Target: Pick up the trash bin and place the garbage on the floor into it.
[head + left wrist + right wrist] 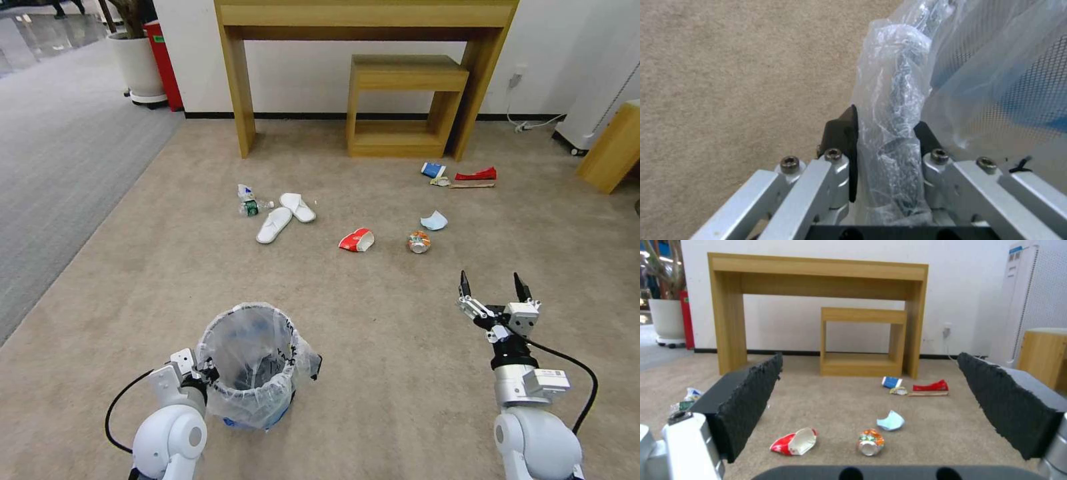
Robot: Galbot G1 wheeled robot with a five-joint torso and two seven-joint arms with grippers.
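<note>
Head view: the trash bin (253, 365) stands in the near-left foreground on the beige carpet (373, 347), its clear bag liner (241, 330) draped over the rim; the left gripper (203, 373) is at the bin's left rim; the left wrist view shows the black fingers (842, 133) clamped on the bag-covered rim (893, 133), one finger outside and one inside. The right gripper (493, 288) is held above the carpet on the right, well apart from the bin, its jaws spread wide with nothing between them; the right wrist view shows its two black pads (751, 390) far apart.

The garbage lies on the carpet beyond both grippers; two white slippers (285, 216) lie side by side just beside a clear bottle with green label (252, 205); a red-white packet (357, 240) lies near the centre; an orange can (419, 241) lies to its right; a pale blue mask (434, 220) lies just beyond the can. Nearer the wooden table (367, 40) lie a blue-white cup (433, 169), a red wrapper (476, 175) and a wooden stick (472, 185). A smaller wooden stand (400, 100) sits under the table.
</note>
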